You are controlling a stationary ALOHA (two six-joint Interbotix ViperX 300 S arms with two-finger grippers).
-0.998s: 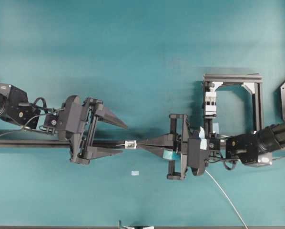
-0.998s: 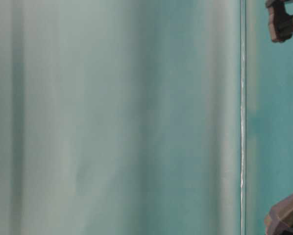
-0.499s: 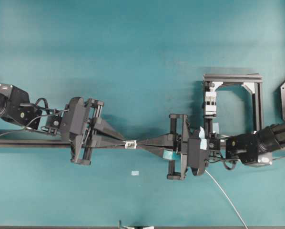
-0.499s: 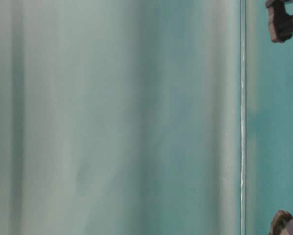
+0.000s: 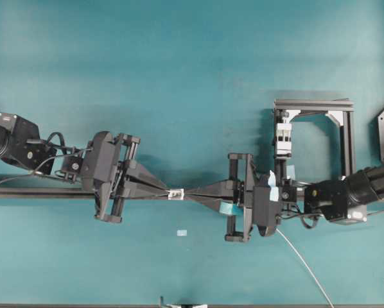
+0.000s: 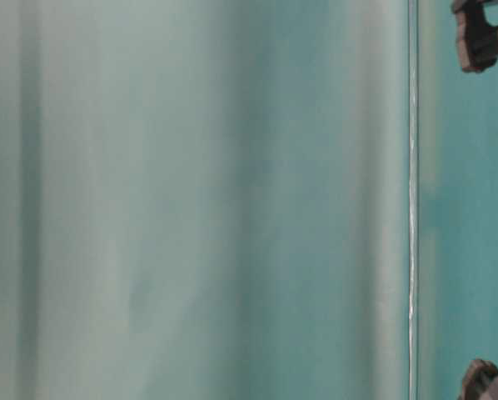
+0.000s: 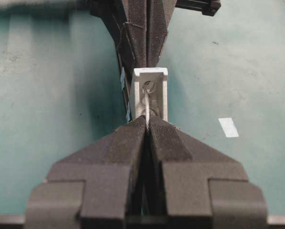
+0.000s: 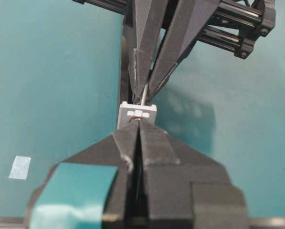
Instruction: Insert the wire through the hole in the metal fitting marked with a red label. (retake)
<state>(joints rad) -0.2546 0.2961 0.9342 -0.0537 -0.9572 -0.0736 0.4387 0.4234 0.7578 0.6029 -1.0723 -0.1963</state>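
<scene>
Overhead, both fingers pairs clench the wire [image 7: 147,106] at the metal fitting [image 5: 176,194] above teal tabletop [image 5: 179,77].

No readable text, number or brand showed in any view. The pale tag [image 5: 182,233] on the bench [image 5: 179,77], lower centre of the overhead view, was blank, as was the teal tape [image 8: 73,191] on the right gripper's [image 5: 191,194] body at the lower left of the right wrist view. The fitting [image 8: 138,113] bore only small white raised squares, no letters.
</scene>
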